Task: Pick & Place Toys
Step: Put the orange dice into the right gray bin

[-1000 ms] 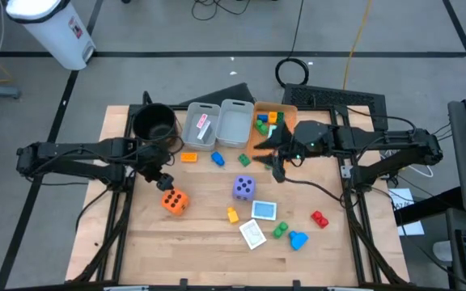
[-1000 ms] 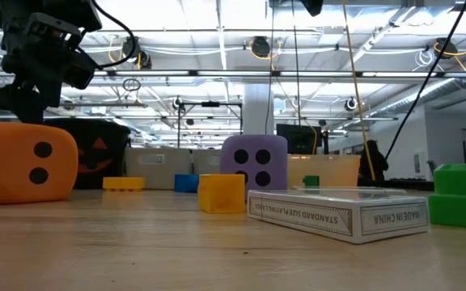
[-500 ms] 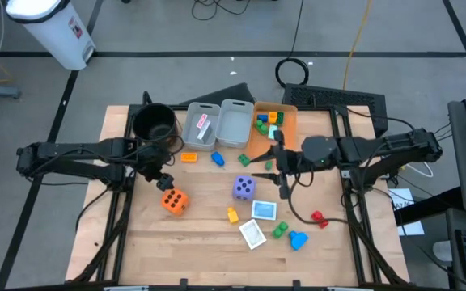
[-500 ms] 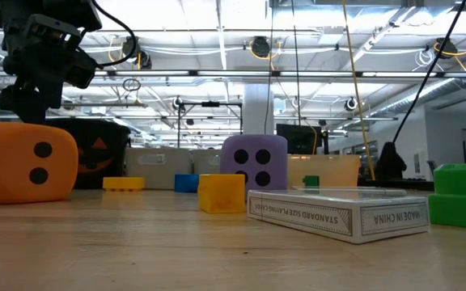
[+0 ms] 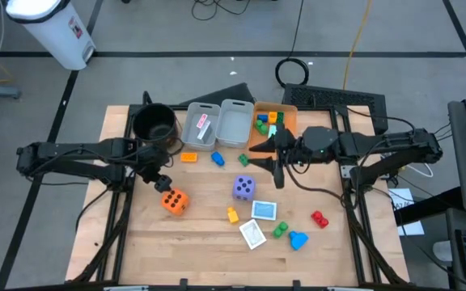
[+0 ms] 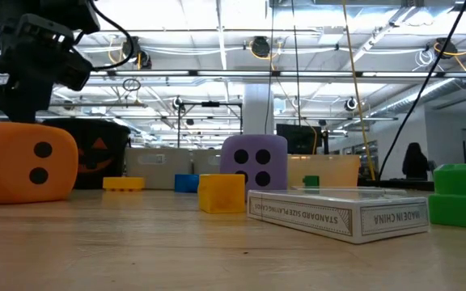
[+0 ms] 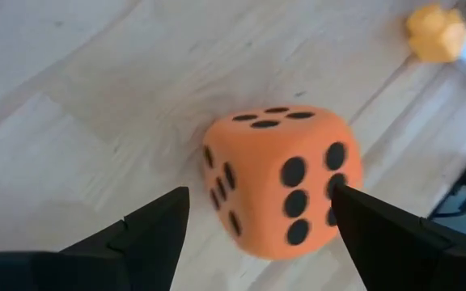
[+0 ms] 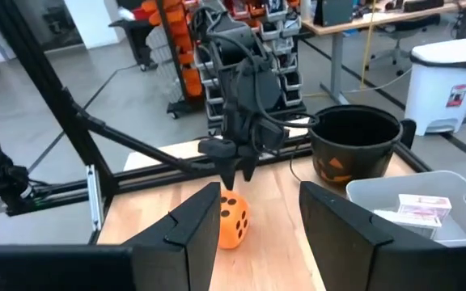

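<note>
The orange foam die (image 5: 175, 202) rests on the table at the left; it also shows in the low view (image 6: 23, 162). My left gripper (image 5: 163, 183) is open just above it, a finger on either side in the left wrist view (image 7: 259, 194), touching nothing. My right gripper (image 5: 275, 164) is open and empty over the table, beside the orange bin (image 5: 285, 111); the right wrist view (image 8: 259, 194) shows its gap. The purple die (image 5: 244, 188), a yellow block (image 5: 232, 215), a teal card (image 5: 264, 210) and a white card (image 5: 252, 234) lie mid-table.
A black pot (image 5: 154, 124) and two grey bins (image 5: 201, 125) (image 5: 235, 123) stand at the far edge, next to the orange bin holding blocks. Green (image 5: 280, 230), blue (image 5: 298, 239) and red (image 5: 319, 218) blocks lie near right; orange (image 5: 188, 158), blue (image 5: 218, 159) and green (image 5: 244, 162) blocks lie by the bins.
My right gripper swung a little toward the table's near edge, about level with the purple die, then drew back toward the orange bin. It stayed open and empty. No toy has moved.
</note>
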Motion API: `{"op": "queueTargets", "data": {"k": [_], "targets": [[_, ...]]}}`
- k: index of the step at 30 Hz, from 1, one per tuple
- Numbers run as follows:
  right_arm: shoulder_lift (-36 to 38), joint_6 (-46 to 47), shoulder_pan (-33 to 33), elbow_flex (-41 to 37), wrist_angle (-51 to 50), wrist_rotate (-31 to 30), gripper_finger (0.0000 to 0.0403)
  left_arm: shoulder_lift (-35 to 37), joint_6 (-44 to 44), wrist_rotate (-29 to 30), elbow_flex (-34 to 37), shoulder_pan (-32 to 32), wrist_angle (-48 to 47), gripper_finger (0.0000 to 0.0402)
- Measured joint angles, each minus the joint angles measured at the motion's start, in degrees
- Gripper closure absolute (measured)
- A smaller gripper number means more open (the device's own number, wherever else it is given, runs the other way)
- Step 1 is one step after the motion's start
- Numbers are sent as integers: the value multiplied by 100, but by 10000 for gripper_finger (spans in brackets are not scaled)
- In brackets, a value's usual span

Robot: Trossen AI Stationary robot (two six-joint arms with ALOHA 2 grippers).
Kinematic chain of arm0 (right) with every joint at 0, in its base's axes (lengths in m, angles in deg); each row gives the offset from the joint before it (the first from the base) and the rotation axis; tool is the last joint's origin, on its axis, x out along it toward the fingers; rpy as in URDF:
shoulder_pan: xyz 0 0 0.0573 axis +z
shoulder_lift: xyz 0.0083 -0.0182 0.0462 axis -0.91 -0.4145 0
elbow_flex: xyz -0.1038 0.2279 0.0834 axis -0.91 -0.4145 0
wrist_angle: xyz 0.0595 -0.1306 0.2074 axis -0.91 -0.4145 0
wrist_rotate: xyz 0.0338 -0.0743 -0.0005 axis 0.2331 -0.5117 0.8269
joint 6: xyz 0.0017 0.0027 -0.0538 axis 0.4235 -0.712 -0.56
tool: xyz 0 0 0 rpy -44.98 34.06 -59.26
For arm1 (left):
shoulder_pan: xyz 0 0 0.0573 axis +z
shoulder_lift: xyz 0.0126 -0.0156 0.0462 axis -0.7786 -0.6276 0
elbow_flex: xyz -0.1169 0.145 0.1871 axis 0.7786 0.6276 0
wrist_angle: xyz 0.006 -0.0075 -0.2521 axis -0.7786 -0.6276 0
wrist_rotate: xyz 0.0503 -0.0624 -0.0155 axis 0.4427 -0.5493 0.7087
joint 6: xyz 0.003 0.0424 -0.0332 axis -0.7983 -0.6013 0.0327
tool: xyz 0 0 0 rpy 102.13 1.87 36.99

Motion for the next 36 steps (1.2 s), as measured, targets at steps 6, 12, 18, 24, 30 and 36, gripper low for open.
{"op": "queueTargets", "data": {"k": [6,12,18,24,30,36], "targets": [[0,1,22,0,-191,6,243,0,44,-17,85,-88,132,89],[0,2,22,0,-219,6,243,-2,120,-106,232,-282,439,89],[0,2,22,0,-215,6,243,0,234,-161,402,-460,835,89],[0,2,22,0,-215,6,243,-2,245,13,445,-538,598,89],[0,2,22,0,-215,6,243,-2,234,15,445,-544,713,89],[0,2,22,0,-215,6,243,-2,265,6,445,-557,717,89]]}}
